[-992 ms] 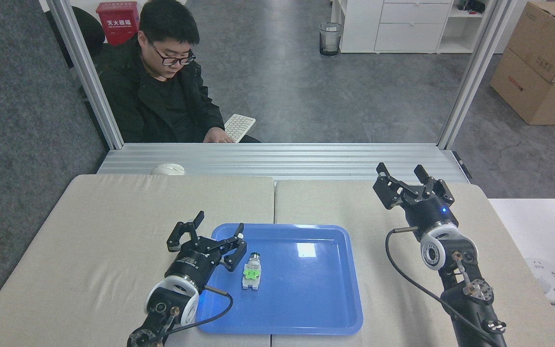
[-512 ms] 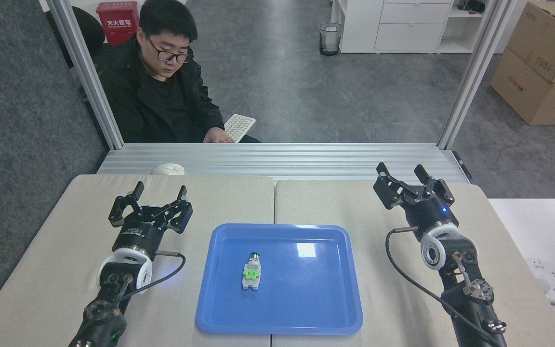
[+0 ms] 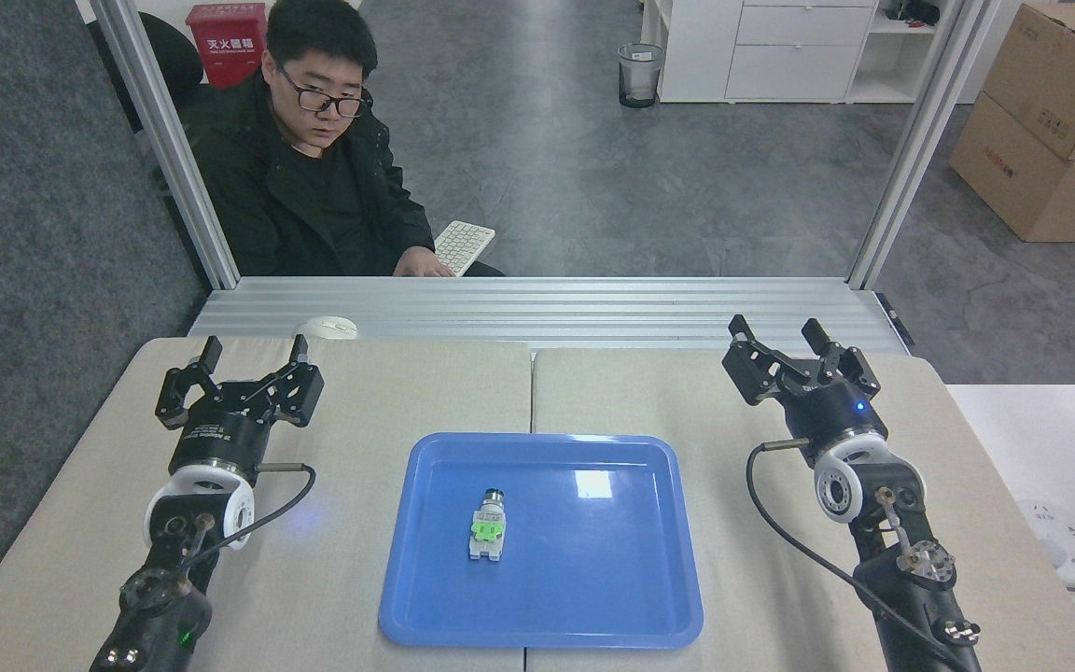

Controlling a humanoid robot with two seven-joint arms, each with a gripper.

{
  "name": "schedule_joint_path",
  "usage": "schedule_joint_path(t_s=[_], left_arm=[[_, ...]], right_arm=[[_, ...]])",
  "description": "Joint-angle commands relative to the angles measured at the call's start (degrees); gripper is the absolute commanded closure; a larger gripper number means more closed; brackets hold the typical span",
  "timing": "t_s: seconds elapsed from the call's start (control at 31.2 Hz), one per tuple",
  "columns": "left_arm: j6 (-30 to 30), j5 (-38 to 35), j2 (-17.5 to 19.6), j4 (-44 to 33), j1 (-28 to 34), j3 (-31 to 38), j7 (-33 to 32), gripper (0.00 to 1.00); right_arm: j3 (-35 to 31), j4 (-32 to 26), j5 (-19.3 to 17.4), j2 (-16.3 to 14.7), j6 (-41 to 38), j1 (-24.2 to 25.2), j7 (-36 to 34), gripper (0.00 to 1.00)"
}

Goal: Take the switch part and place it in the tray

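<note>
The switch part (image 3: 487, 527), white with a green middle block and a dark cap pointing away from me, lies inside the blue tray (image 3: 612, 579), left of the tray's centre. Over the beige pad, well to the left of the tray, my left gripper (image 3: 255, 347) is open with nothing between its fingers. On the other side, my right gripper (image 3: 778, 329) is raised beyond the tray's far right corner, open and holding nothing too.
A person in black sits behind the aluminium rail (image 3: 537, 308) with a hand on a white keyboard (image 3: 463, 245). A white mouse (image 3: 325, 328) rests at the rail's left. Cardboard boxes (image 3: 1051, 121) stand at far right, and a white power strip (image 3: 1060, 551) lies off the pad's right edge.
My left gripper has drawn back from beside the switch part in the tray, moving left and away to the pad's left side. The switch part and right arm stayed still.
</note>
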Motion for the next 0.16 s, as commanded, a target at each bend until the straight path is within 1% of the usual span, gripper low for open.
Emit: schedule_joint_path(t_s=[0.0, 0.13], left_arm=[[0.16, 1.08, 1.79, -2.23, 0.57, 3.32, -0.16, 0.00], [0.08, 1.00, 1.70, -3.55, 1.62, 3.23, -0.16, 0.00]], right_arm=[[-1.85, 0.00, -0.02, 0.31, -0.11, -0.06, 0.01, 0.00], [-1.85, 0.00, -0.02, 0.31, -0.11, -0.06, 0.01, 0.00]])
